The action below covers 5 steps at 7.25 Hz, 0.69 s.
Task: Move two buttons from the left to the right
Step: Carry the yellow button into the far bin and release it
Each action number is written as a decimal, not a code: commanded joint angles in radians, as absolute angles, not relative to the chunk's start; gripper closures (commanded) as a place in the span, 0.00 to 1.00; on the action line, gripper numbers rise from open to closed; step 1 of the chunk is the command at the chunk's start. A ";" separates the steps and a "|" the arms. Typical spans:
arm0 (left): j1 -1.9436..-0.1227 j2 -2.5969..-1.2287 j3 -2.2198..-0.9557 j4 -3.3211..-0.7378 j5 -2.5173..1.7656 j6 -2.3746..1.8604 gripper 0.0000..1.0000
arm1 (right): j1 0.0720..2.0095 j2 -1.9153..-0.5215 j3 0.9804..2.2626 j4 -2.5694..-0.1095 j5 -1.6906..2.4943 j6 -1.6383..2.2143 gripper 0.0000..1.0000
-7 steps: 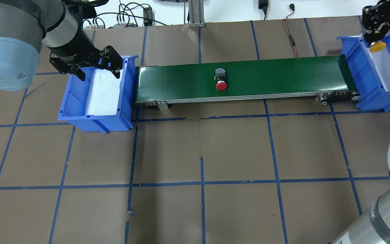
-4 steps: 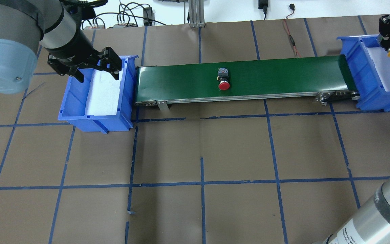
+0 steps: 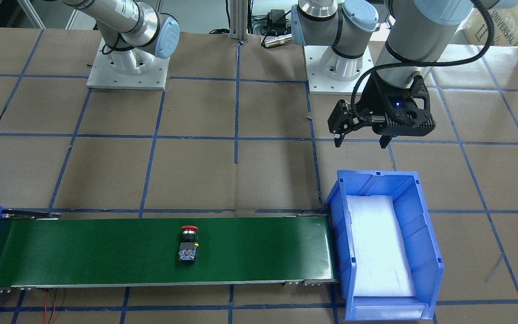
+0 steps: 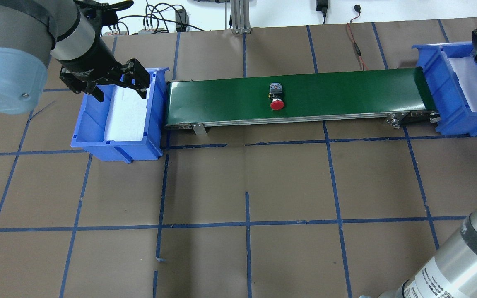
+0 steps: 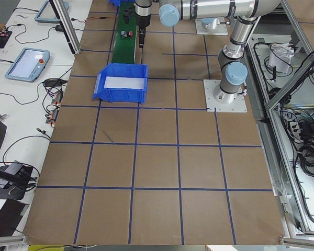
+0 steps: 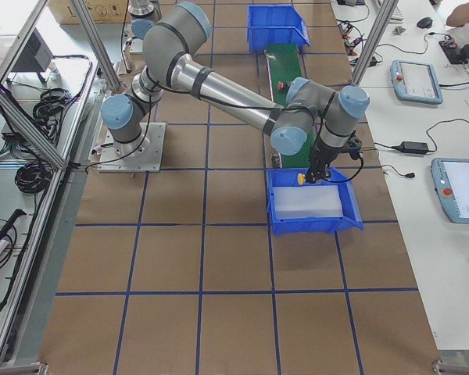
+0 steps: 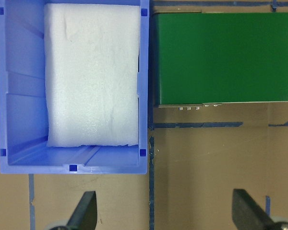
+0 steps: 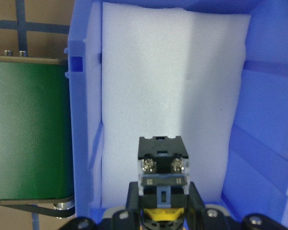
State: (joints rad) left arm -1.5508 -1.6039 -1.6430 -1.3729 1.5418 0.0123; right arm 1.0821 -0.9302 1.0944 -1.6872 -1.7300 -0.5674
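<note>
Broadly, the table carries a green conveyor belt running between two blue bins. The job at this moment is a clean drop at the right end.

The right bin is the goal, and its white foam pad shows nothing lying on it. The left bin appears to hold only foam, so both pieces seem to be already on their way.

The right fingers pinch the yellow button just behind its cap, with the contact block pointing out over the pad. From overhead it hangs inside the bin's outline, above the foam and nearer the outer wall. I would bring it down over the middle of the pad, well off the walls and the belt-side lip. I would let go only when the button is close to the foam, so it settles rather than bounces. Then I would lift straight up before swinging away.

The red button lies on its side about halfway along the belt, cap toward the robot. The landing spot by the belt's end should therefore be left free.

The left fingers are spread wide and hold nothing. They hang near the robot-side rim of the left bin and need do nothing for this drop.
</note>
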 commanded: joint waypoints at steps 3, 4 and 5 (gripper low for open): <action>-1.551 -1.606 -1.644 -1.374 1.542 0.012 0.00 | 1.062 -0.871 1.092 -1.738 -1.688 -0.600 0.81; -1.551 -1.605 -1.644 -1.374 1.542 0.012 0.00 | 1.054 -0.864 1.092 -1.738 -1.684 -0.600 0.79; -1.551 -1.603 -1.644 -1.374 1.542 0.012 0.00 | 1.054 -0.862 1.094 -1.747 -1.681 -0.598 0.73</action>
